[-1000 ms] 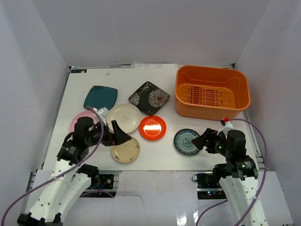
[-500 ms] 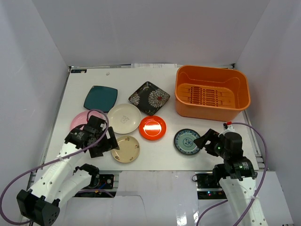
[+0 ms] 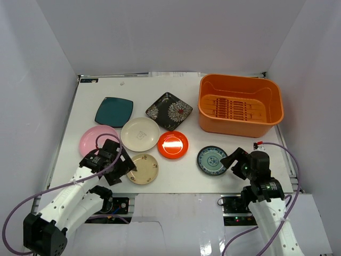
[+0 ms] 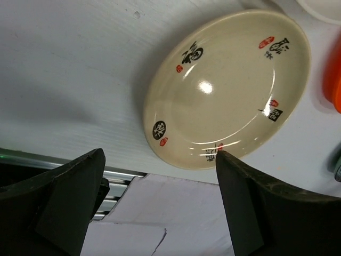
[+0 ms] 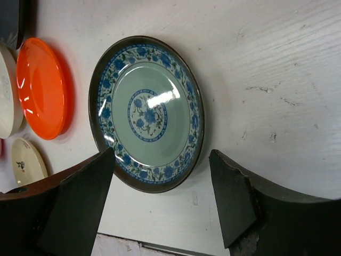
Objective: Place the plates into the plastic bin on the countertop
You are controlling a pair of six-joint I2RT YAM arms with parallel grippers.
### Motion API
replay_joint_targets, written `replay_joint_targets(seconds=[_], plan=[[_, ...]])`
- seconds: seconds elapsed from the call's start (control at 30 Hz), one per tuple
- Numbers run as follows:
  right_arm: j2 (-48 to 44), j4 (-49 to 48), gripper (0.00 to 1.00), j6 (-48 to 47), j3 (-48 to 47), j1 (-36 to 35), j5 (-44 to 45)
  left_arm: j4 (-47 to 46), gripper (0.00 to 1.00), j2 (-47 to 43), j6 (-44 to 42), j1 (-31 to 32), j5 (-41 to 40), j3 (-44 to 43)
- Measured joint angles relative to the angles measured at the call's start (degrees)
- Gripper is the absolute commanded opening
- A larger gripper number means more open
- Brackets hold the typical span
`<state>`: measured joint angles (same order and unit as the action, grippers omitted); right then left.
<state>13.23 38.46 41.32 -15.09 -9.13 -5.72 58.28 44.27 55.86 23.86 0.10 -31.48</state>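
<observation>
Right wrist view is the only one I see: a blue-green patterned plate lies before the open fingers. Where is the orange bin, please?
Observer: The plastic bin stands beyond the patterned plate, at the far right of the countertop.
Operator: Is something inside it?
Observer: No plate; only its slotted floor shows.
Operator: And the left arm?
Observer: The left gripper, fingers open, points at a cream plate by the front edge.

Plates (image 3: 139,133) spread across countertop (image 3: 176,92) left and middle, plastic bin (image 3: 238,122) behind them at right
</observation>
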Motion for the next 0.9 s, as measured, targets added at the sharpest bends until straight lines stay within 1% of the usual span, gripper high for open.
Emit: replay_joint_targets(seconds=[0.07,0.13,0.2,0.23,0.37,0.4,0.47,0.5,0.53,0.57,0.6,0.67,0.7,0.77,0.9], plan=[[0.1,-0.5,0.77,0.8,0.2,0.0,1.1,-3.0,0.92,2.4,1.1,0.0,0.8,1.7],[0.7,-2.3,0.73,1.7,1.5,0.0,1.4,-6.0,0.87,5.4,2.1,0.0,1.7,3.4],[1.9,-4.0,0.7,2.4,3.6,0.0,1.4,-8.3,0.77,8.7,3.0,0.0,2.1,5.1],[2.6,-4.6,0.7,2.9,4.9,0.0,1.4,-8.7,0.74,9.7,3.6,0.0,2.7,5.3],[4.0,-10.6,0.64,4.7,7.4,0.0,0.0,-12.5,0.52,9.3,4.7,0.0,2.8,6.2],[4.3,-12.1,0.59,5.2,7.9,0.0,-0.4,-13.2,0.41,9.1,5.1,0.0,2.9,6.6],[5.1,-15.1,0.53,6.0,9.2,0.0,-0.9,-14.3,0.28,9.1,5.4,0.0,2.9,7.4],[5.6,-16.3,0.47,6.4,9.7,0.0,-1.1,-14.9,0.12,9.2,5.7,0.0,3.1,7.6],[6.0,-17.0,0.43,6.7,10.0,0.0,-1.0,-15.4,0.03,9.5,5.7,0.0,3.6,7.6],[6.4,-17.7,0.4,7.1,10.3,0.0,-1.1,-15.9,0.0,9.5,5.9,0.0,3.9,7.5],[6.6,-17.8,0.31,7.5,10.5,0.0,-1.0,-17.3,0.0,9.5,6.0,0.0,4.9,7.5],[6.8,-17.9,0.22,7.9,10.9,0.0,-0.7,-19.1,0.0,9.1,5.9,0.0,6.6,7.3],[6.8,-17.9,0.12,8.2,11.1,0.0,-0.6,-19.6,0.0,8.7,5.9,0.0,7.1,7.3],[6.8,-17.4,0.08,8.5,11.2,0.0,-0.7,-19.6,0.0,7.8,5.8,0.0,7.9,7.3],[5.0,-15.4,0.08,9.0,10.7,0.0,-0.9,-18.7,0.0,6.0,5.0,0.2,8.8,7.0]])
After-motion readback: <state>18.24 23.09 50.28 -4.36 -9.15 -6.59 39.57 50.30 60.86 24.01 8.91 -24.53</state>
